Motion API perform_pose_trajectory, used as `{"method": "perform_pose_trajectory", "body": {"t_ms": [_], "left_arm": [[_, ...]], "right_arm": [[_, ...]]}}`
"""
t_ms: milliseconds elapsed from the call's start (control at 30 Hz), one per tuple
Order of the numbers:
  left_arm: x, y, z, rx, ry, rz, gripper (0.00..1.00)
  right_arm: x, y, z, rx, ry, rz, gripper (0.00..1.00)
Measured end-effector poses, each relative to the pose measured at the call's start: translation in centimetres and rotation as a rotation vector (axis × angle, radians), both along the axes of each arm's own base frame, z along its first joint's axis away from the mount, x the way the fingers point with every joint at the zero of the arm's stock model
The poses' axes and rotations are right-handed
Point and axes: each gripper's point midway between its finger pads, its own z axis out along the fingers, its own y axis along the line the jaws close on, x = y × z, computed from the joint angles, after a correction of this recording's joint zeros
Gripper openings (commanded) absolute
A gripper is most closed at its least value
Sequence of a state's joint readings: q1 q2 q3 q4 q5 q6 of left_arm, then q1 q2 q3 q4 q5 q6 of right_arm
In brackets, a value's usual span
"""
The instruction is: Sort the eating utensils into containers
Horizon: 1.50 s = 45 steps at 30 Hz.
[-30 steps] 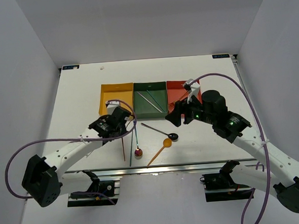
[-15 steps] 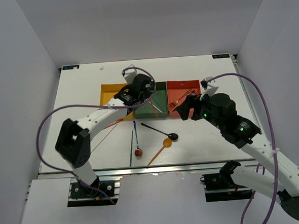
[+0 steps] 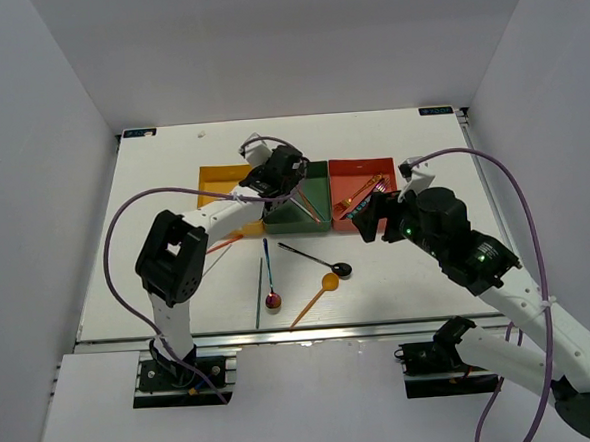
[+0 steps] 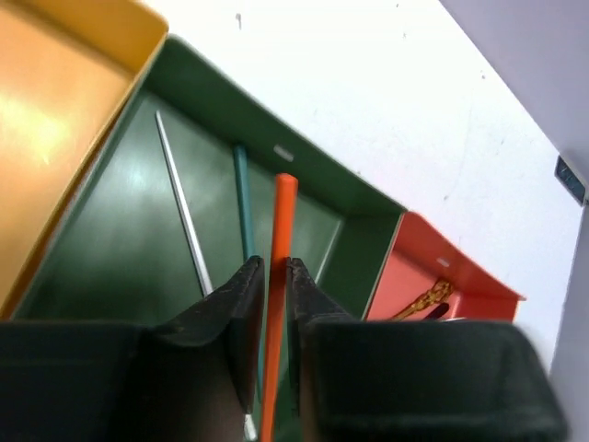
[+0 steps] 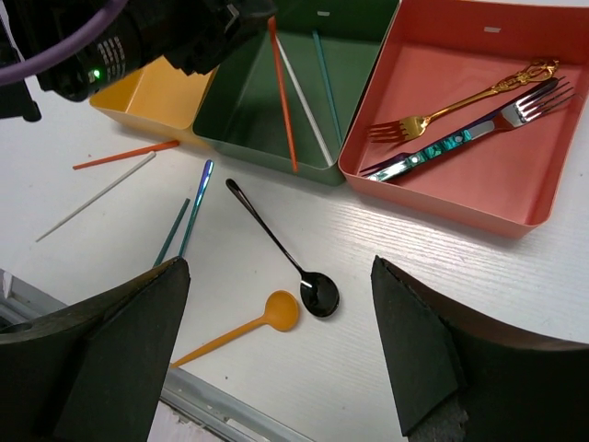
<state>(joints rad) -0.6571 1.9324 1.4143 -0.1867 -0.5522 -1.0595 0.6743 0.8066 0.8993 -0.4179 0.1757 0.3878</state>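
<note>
Green is the middle tray of three on the desk, with a yellow tray left of it and a red tray right of it. From above, the left end effector hangs over the green tray and the right end effector sits just right of it.

On the left wrist view, narrow fingers flank an orange chopstick pointing into the green tray beside a teal chopstick and a silver chopstick. Whether they pinch it is unclear.

The right wrist view shows its end effector spread wide and empty. A black spoon and an orange spoon lie on the desk before the green tray.
</note>
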Motion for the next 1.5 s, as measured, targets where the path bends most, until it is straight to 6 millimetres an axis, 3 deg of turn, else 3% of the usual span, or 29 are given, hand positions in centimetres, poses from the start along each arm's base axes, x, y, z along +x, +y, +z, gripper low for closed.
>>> {"method": "perform_pose_trajectory", "body": {"t_ms": [100, 367, 433, 533, 633, 733, 833, 900, 1000, 1067, 1167, 1300, 1500], "left_arm": [[0.6, 0.3, 0.4, -0.028, -0.013, 0.014, 0.69], [0.3, 0.1, 1.3, -0.064, -0.028, -0.021, 0.82], [-0.1, 0.2, 2.9, -0.063, -0.042, -0.042, 0.85], [-1.5, 1.6, 7.0, -0.025, -0.085, -0.062, 0.98], [-4.2, 5.5, 13.1, 0.058, -0.152, -0.033, 0.98], [-8.1, 10.9, 19.6, 0.149, -0.246, 0.019, 0.98], [-13.2, 17.0, 22.6, 0.246, -0.293, 0.095, 0.98], [-16.4, 20.6, 21.9, 0.314, -0.284, 0.139, 0.98], [-21.4, 25.7, 19.0, 0.388, -0.277, 0.198, 0.98], [-24.0, 27.9, 17.4, 0.385, -0.308, 0.216, 0.98], [-27.0, 30.2, 17.3, 0.315, -0.402, 0.246, 0.98], [-27.9, 31.1, 18.1, 0.279, -0.452, 0.279, 0.98], [-25.8, 29.3, 16.2, 0.379, -0.350, 0.217, 0.98]], "right_arm": [[-0.1, 0.3, -0.2, -0.001, 0.008, 0.018, 0.85], [0.0, 1.8, -2.1, -0.030, 0.070, 0.083, 0.86], [0.1, 2.6, -2.9, -0.040, 0.098, 0.114, 0.86], [0.2, 4.0, -4.2, -0.048, 0.142, 0.166, 0.86], [-0.3, 6.3, -5.6, -0.081, 0.184, 0.230, 0.86], [-1.4, 10.5, -6.6, -0.145, 0.209, 0.292, 0.86], [-2.4, 14.5, -8.1, -0.194, 0.227, 0.291, 0.85], [-3.1, 16.3, -9.6, -0.229, 0.242, 0.266, 0.84], [-3.4, 19.2, -11.6, -0.280, 0.265, 0.227, 0.72], [-3.1, 21.8, -13.0, -0.306, 0.277, 0.189, 0.70], [-2.7, 25.0, -15.2, -0.342, 0.299, 0.136, 0.64], [-3.4, 26.7, -18.3, -0.393, 0.331, 0.087, 0.54], [-5.9, 27.1, -20.9, -0.425, 0.375, 0.061, 0.48]]}}
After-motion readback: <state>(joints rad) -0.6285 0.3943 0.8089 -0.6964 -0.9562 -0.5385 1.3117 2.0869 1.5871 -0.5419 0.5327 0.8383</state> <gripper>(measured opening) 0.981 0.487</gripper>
